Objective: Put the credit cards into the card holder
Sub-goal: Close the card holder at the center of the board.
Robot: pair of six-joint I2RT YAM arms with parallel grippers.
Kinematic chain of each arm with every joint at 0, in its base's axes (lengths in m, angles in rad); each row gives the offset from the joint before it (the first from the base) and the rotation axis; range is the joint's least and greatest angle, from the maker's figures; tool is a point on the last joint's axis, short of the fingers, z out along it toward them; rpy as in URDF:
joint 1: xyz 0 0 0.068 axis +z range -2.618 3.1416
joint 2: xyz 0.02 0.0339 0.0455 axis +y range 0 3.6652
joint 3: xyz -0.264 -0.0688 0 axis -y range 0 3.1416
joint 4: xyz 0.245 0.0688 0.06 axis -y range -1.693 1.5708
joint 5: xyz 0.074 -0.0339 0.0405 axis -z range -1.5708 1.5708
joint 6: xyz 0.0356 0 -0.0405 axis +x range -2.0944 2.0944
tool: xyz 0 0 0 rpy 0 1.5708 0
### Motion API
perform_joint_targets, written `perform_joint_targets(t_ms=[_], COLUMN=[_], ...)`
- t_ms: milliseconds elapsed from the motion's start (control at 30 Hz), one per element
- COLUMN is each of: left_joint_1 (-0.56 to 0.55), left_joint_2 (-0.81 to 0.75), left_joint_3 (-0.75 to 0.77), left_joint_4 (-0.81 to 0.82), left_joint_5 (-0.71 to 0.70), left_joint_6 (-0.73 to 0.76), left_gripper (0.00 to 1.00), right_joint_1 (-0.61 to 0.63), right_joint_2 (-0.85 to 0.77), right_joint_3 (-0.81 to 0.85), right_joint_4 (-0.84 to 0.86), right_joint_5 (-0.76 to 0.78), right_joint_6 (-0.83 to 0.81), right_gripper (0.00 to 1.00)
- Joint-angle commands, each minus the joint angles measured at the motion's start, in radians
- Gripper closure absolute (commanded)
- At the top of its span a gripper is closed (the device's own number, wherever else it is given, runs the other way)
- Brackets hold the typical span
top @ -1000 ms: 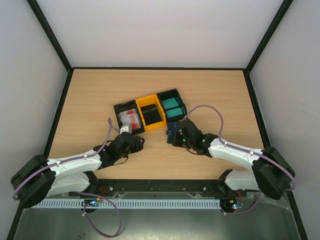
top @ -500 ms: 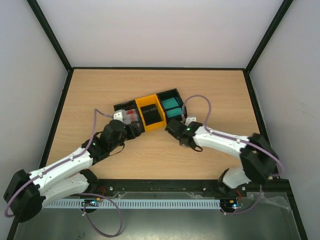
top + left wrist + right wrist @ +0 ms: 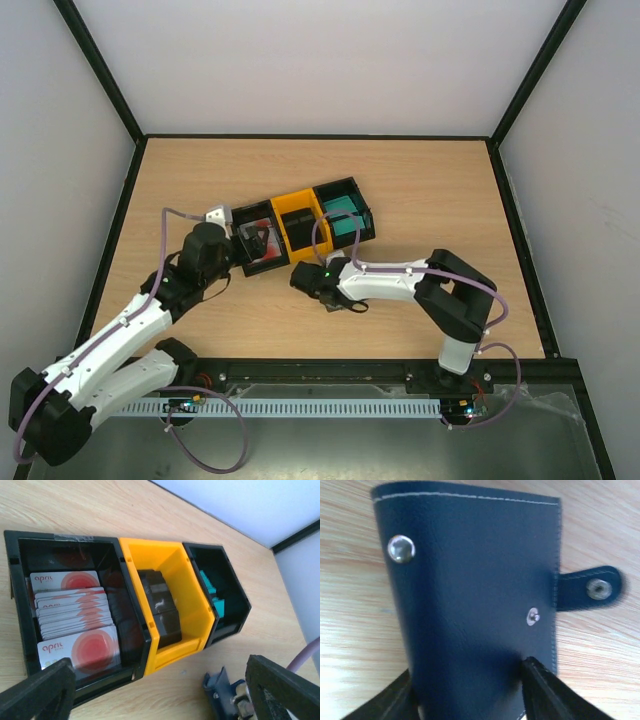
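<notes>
White credit cards with red blotches [image 3: 75, 617] stand stacked in the left black bin [image 3: 15, 580]. A black stack [image 3: 160, 605] fills the yellow bin [image 3: 195, 600], and teal cards [image 3: 210, 592] sit in the right black bin [image 3: 235, 600]. My left gripper [image 3: 160, 680] hangs open and empty just in front of the bins, over the left one [image 3: 250, 243]. The navy card holder [image 3: 475, 580] lies closed on the wood with its snap tab [image 3: 592, 587] out to the side. My right gripper [image 3: 469, 667] is spread over it, one finger at each side; it is also seen from the left wrist [image 3: 217, 692].
The three bins [image 3: 300, 225] form a slanted row mid-table. Black frame rails [image 3: 320, 137] border the wooden table [image 3: 420, 170]. The right arm's elbow [image 3: 455, 285] folds back toward its base, and purple cables loop over both arms.
The left arm reached forward from the near table to the left bin while its jaws widened. The right arm lowered the card holder to the table, then its jaws parted.
</notes>
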Motion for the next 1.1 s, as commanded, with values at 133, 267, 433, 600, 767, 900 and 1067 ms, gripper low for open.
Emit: perform_joint_targets(t_ms=[133, 267, 433, 600, 767, 900, 1067], left_joint_1=[0.048, 0.056, 0.056, -0.018, -0.208, -0.283, -0.318], left_joint_2=[-0.015, -0.032, -0.048, -0.001, 0.119, 0.253, 0.391], left_joint_3=[-0.009, -0.037, -0.101, -0.197, -0.213, -0.207, -0.187], left_joint_4=[-0.039, -0.023, 0.051, 0.226, 0.310, 0.362, 0.427], left_joint_5=[0.105, 0.143, 0.270, 0.389, 0.259, 0.209, 0.199], left_joint_6=[0.077, 0.082, 0.060, -0.041, -0.130, -0.188, -0.225], left_gripper=[0.00, 0.00, 0.00, 0.08, 0.11, 0.15, 0.22], right_joint_1=[0.003, -0.018, -0.123, -0.235, -0.307, -0.325, -0.332], right_joint_2=[-0.082, -0.175, -0.330, -0.459, -0.463, -0.428, -0.409], right_joint_3=[0.023, -0.001, -0.120, -0.217, -0.273, -0.308, -0.334], right_joint_4=[0.308, 0.375, 0.367, 0.341, 0.391, 0.471, 0.531], right_joint_5=[-0.285, -0.271, -0.167, -0.113, -0.215, -0.285, -0.301], right_joint_6=[-0.019, 0.035, 0.071, 0.024, -0.051, -0.079, -0.082], right_gripper=[0.39, 0.36, 0.40, 0.45, 0.47, 0.60, 0.74])
